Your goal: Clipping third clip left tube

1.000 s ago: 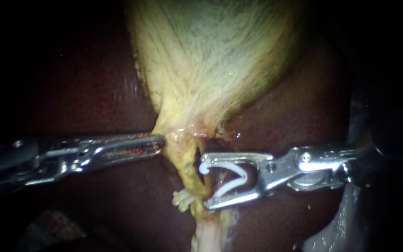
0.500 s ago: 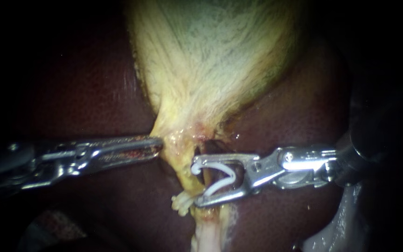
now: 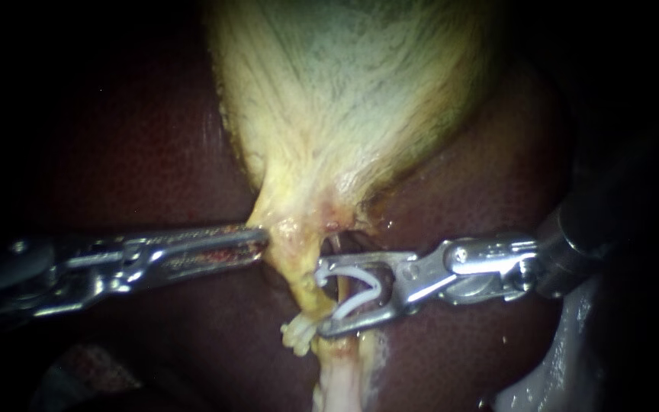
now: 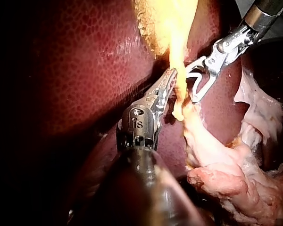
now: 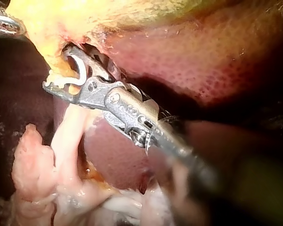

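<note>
The pale yellow gallbladder narrows down into a yellow tube lying over the dark red liver. A white clip sits on the tube low down. My right instrument holds an open white clip between its wide-standing jaws, which straddle the tube just above that clip. In the right wrist view the same jaws reach around the yellow tissue. My left instrument is shut on the gallbladder's neck beside the tube, as the left wrist view also shows.
Pale, pinkish loose tissue hangs below the tube, seen also in the right wrist view. A pale grey surface borders the liver at the lower right.
My right instrument has slid leftwards, so the tube now lies deeper between its jaws. The left instrument has kept its hold with little movement.
</note>
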